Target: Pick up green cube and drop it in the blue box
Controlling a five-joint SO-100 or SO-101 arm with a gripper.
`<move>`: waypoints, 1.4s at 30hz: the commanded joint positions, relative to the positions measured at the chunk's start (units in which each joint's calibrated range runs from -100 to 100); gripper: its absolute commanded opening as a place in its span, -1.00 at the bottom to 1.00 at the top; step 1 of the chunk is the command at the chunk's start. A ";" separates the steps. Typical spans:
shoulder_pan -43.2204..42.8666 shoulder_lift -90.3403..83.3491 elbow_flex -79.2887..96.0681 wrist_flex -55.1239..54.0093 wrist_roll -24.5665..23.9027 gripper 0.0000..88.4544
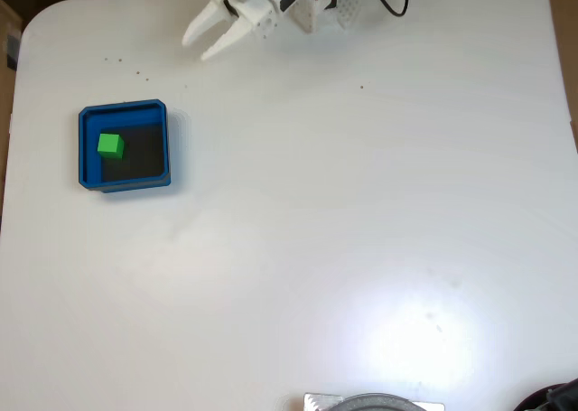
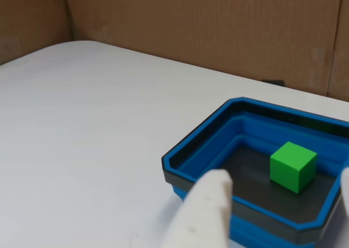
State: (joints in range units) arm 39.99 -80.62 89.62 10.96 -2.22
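Note:
The green cube (image 1: 109,144) lies inside the blue box (image 1: 122,111), on the left part of its dark floor, at the table's left side in the fixed view. My white gripper (image 1: 202,47) hangs open and empty near the table's top edge, well up and to the right of the box. In the other view the green cube (image 2: 293,166) rests flat on the floor of the blue box (image 2: 218,144). One white finger (image 2: 204,210) stands in front of the box's near wall and the other shows at the right edge.
The arm's base with black cables (image 1: 388,0) sits at the top of the white table (image 1: 343,212). A grey round object (image 1: 375,402) pokes in at the bottom edge. Brown cardboard walls (image 2: 191,24) stand behind the table.

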 commanded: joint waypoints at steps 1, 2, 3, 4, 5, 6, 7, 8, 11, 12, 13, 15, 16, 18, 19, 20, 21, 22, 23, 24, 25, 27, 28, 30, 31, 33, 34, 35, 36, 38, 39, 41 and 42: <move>-0.30 -6.76 4.10 -1.38 -0.20 -0.57; -0.30 -8.09 5.26 -1.38 -0.20 -0.57; -0.30 -9.26 6.34 -1.38 -0.20 -0.57; -0.30 -10.52 7.24 -1.38 -0.20 -0.57; -0.30 -11.69 8.05 -1.38 -0.20 -0.57; -0.30 -12.86 8.76 -1.38 -0.20 -0.57; -0.30 -13.95 9.39 -1.38 -0.20 -0.57; -0.30 -14.95 9.84 -1.38 -0.20 -0.57; -0.30 -16.79 9.93 -1.38 -0.20 -0.57; -0.30 -17.38 9.93 -1.38 -0.20 -0.57; -0.30 -17.96 9.93 -1.38 -0.20 -0.57; -0.30 -18.46 9.93 -1.38 -0.20 -0.57; -0.30 -18.46 9.93 -1.38 -0.20 -0.57; -0.30 -18.55 9.93 -1.38 -0.20 -0.57; -0.30 -18.63 9.93 -1.38 -0.20 -0.57; -0.30 -18.71 9.93 -1.38 -0.20 -0.57; -0.30 -18.71 9.93 -1.38 -0.20 -0.57; -0.30 -18.71 9.93 -1.38 -0.20 -0.57; -0.30 -18.71 9.93 -1.38 -0.20 -0.57; -0.30 -18.71 9.93 -1.38 -0.20 -0.57; -0.37 -18.63 9.93 -1.38 -0.20 -0.57; -0.37 -18.55 9.93 -1.38 -0.20 -0.57; -0.37 -18.55 9.93 -1.38 -0.20 -0.57; -0.37 -18.46 9.93 -1.38 -0.20 -0.57; -0.45 -18.46 9.75 -1.38 0.05 -0.57; -2.05 -18.38 9.57 -1.38 0.10 -0.59; -3.96 -18.38 9.75 -1.38 0.10 -0.59; -6.25 -18.29 9.84 -1.38 -0.10 -0.59; -8.39 -18.29 9.84 -1.38 -0.15 -0.59; -11.67 -18.29 9.93 -1.38 -0.15 -0.59; -12.97 -18.21 9.93 -1.38 -0.15 -0.59; -15.57 -18.21 9.93 -1.38 -0.20 -0.59; -17.17 -18.21 9.93 -1.38 -0.20 -0.59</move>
State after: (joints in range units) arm 27.41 -97.83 99.11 10.96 -2.22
